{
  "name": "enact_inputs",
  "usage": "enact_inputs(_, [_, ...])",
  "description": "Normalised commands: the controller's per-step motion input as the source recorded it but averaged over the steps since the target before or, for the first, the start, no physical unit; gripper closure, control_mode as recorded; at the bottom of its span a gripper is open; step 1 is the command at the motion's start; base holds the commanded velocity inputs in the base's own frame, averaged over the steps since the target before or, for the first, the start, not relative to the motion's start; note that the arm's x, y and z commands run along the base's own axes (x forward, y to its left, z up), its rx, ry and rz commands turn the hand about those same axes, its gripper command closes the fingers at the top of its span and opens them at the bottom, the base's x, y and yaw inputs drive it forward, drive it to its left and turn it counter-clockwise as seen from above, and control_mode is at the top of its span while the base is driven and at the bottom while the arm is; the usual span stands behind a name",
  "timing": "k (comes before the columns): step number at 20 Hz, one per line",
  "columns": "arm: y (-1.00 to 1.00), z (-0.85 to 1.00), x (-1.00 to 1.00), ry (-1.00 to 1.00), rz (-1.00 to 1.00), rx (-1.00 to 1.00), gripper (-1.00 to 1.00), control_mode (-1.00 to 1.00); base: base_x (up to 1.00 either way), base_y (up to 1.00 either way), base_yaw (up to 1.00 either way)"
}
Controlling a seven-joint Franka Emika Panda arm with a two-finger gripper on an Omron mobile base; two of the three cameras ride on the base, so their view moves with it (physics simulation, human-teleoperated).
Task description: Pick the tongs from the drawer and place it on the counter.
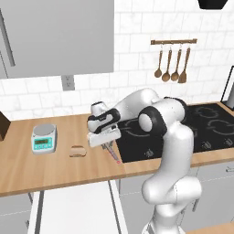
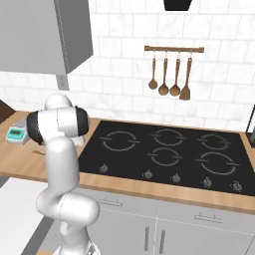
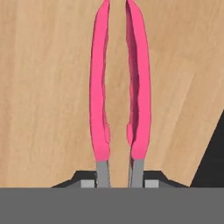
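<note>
From the left base view, the white arm's fingers [image 1: 108, 145] are closed on the slim tongs with pink tips and grey metal arms [image 1: 112, 154], which slant down to the light-brown wooden surface [image 1: 55, 169] just beside the black glass cooktop [image 1: 201, 125], with the white pull-out drawer [image 1: 75, 208] standing open below the surface's front edge. This view also shows a small white-and-teal kitchen scale [image 1: 44, 138] and a small brown object [image 1: 77, 151] to the arm's left. The hand view adds detail: the two pink arms of the tongs [image 3: 120, 87] run parallel with a narrow gap above the wood grain, while in the right base view the arm's own body hides the fingers and tongs.
</note>
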Motion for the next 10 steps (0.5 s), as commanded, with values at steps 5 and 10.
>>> enact_inputs(5, [-0.10, 0.00, 0.00, -0.01, 0.00, 0.01, -1.00, -1.00, 0.00, 0.00, 0.00])
enact_inputs(10, [-0.32, 0.03, -0.14, -0.05, 0.00, 0.06, -1.00, -1.00, 0.00, 0.00, 0.00])
